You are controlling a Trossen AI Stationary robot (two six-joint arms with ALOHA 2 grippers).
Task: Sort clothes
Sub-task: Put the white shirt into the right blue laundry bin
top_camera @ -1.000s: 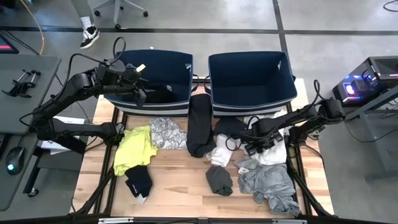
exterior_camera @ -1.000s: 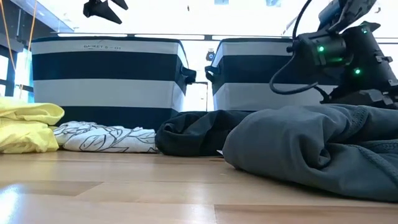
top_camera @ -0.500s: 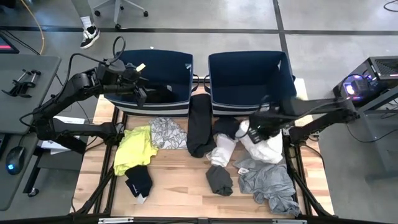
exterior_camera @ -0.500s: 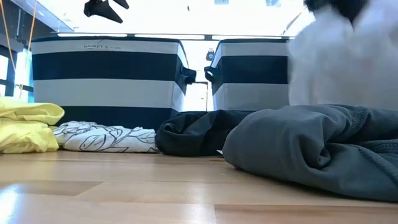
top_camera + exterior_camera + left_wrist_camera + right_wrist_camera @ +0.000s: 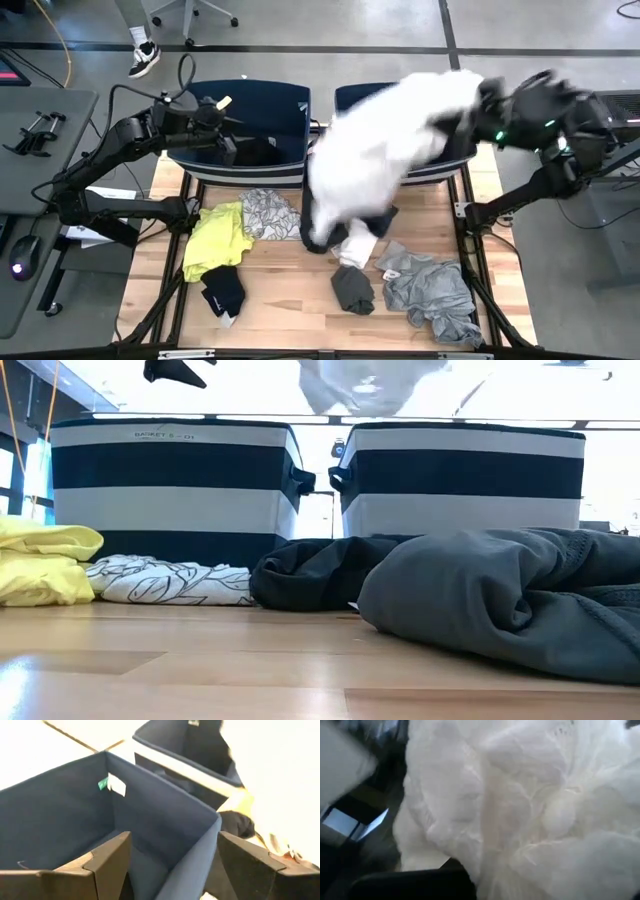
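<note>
A large white garment [image 5: 385, 150] hangs in the air from my right gripper [image 5: 478, 112], which is raised high over the right dark blue bin [image 5: 345, 95]. The garment fills the right wrist view [image 5: 520, 810] and shows at the top of the low view [image 5: 365, 382]. My left gripper [image 5: 225, 135] is open and empty above the left bin [image 5: 255, 95], whose inside shows between its fingers [image 5: 170, 865]. Other clothes lie flat on the table: neon yellow [image 5: 218, 240], patterned [image 5: 268, 212], black [image 5: 222, 292], grey [image 5: 430, 295]. My right gripper is shut on the white garment at its far right end [image 5: 455, 100]; the cloth itself hides the fingers, so the kind of hold cannot be told. The garment is lifted clear of the table. It trails slack toward the table's left, over the right bin and the gap between the bins.
A dark grey garment [image 5: 352, 288] and a small white one [image 5: 355, 245] lie at the table's middle, with a black piece [image 5: 318, 225] partly under the hanging cloth. Both bins stand along the far edge. Bare wood [image 5: 290, 310] shows at the near side.
My right gripper has risen and swung toward the table's far right with the white garment. The garment has gone from a heap on the table to lifted clear, spread out in the air over the right bin. It has left the low view's right side.
</note>
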